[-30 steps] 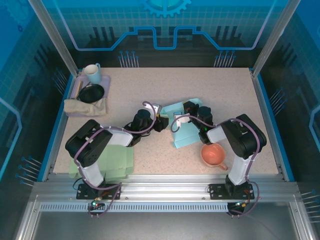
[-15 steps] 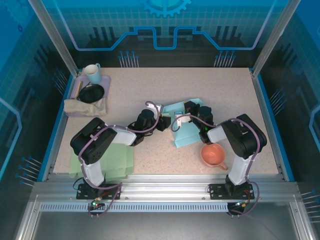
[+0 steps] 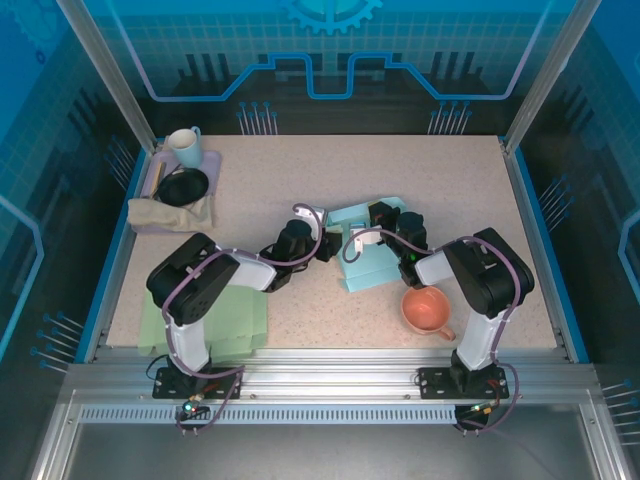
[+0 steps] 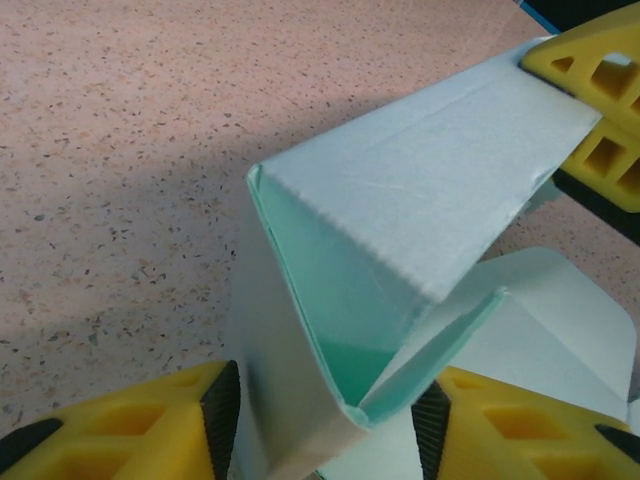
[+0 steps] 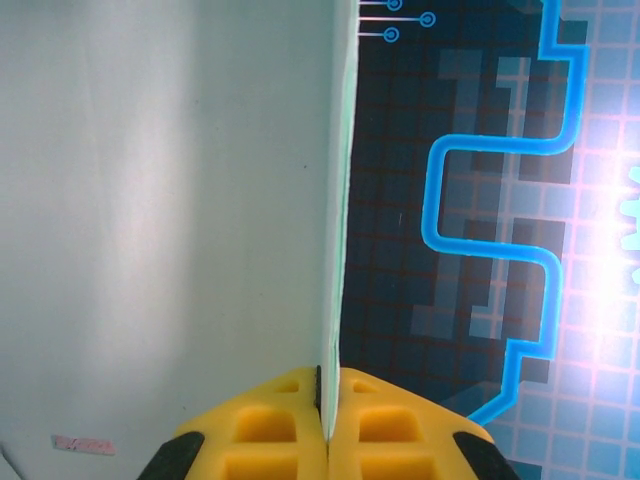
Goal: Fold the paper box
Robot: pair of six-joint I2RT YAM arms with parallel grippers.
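The pale teal paper box (image 3: pixel 365 268) lies half folded at the table's middle. My left gripper (image 3: pixel 328 247) meets it from the left. In the left wrist view its jaws (image 4: pixel 325 420) straddle the box's folded corner (image 4: pixel 420 190), still part open around the two paper walls, which form a V. My right gripper (image 3: pixel 383 222) is at the box's far side. Its yellow fingers (image 4: pixel 590 110) pinch the top of a raised panel. In the right wrist view that gripper (image 5: pixel 328 385) is shut on the thin edge of this panel (image 5: pixel 170 200), which stands upright.
A pink cup (image 3: pixel 427 308) sits just right of the box, near the right arm. A green mat (image 3: pixel 235 320) lies by the left arm's base. A purple tray (image 3: pixel 210 160) at the back left holds a mug, a black bowl and a cloth.
The left arm has slid to the right, toward the box. The box's near edge has shifted slightly up and left. The right gripper has stayed in place.
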